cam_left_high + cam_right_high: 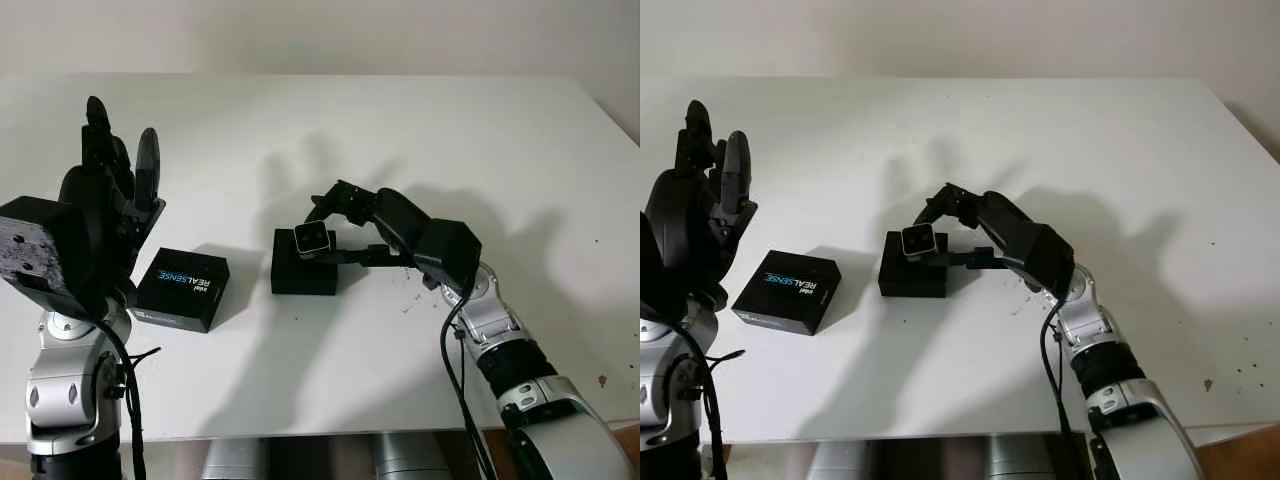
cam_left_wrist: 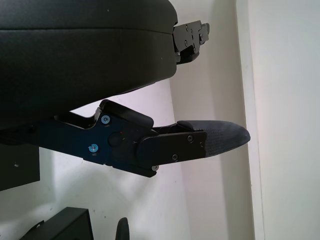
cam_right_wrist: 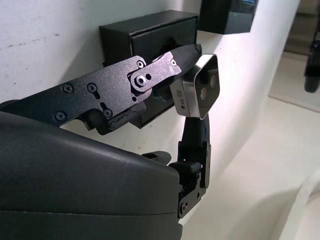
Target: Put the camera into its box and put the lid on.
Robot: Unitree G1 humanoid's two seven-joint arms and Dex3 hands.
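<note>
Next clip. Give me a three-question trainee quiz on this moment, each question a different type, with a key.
1. True or false: the right hand grips the camera above the open black box.
2. Multiple choice: the RealSense lid lies (A) on the box, (B) on the table to the box's left, (C) in the left hand.
3. Short answer: what does the raised left hand hold?

Key: 1 true. 2 B. 3 Nothing; it is open, up near the table's left edge.
</note>
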